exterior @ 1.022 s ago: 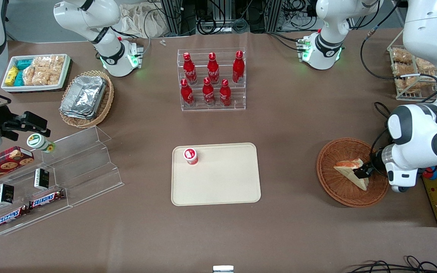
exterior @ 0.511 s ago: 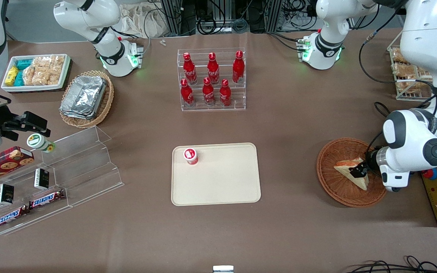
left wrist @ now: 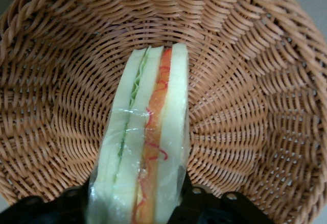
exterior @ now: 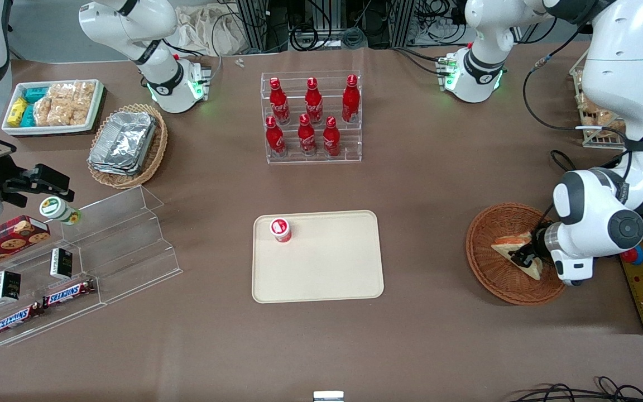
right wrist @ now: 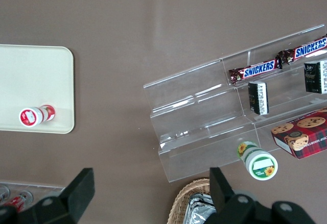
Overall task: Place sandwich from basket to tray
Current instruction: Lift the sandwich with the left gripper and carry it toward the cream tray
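Gripping the sandwich (left wrist: 145, 147) inside the basket (exterior: 489, 279), the claw (exterior: 524, 259) has closed in since a second ago; the tray (exterior: 321, 273) waits at nine o'clock.

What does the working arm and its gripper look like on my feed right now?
The left arm has glossy white rounded shells with dark grey joint rings and a round dark cap, black cables looped alongside, and a green-lit base. Its gripper, over the basket, has black fingers.

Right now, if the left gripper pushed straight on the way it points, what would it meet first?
The sandwich: the gripper already has it between its jaws. Past it lies the woven floor of the basket, though depth is hard to judge.
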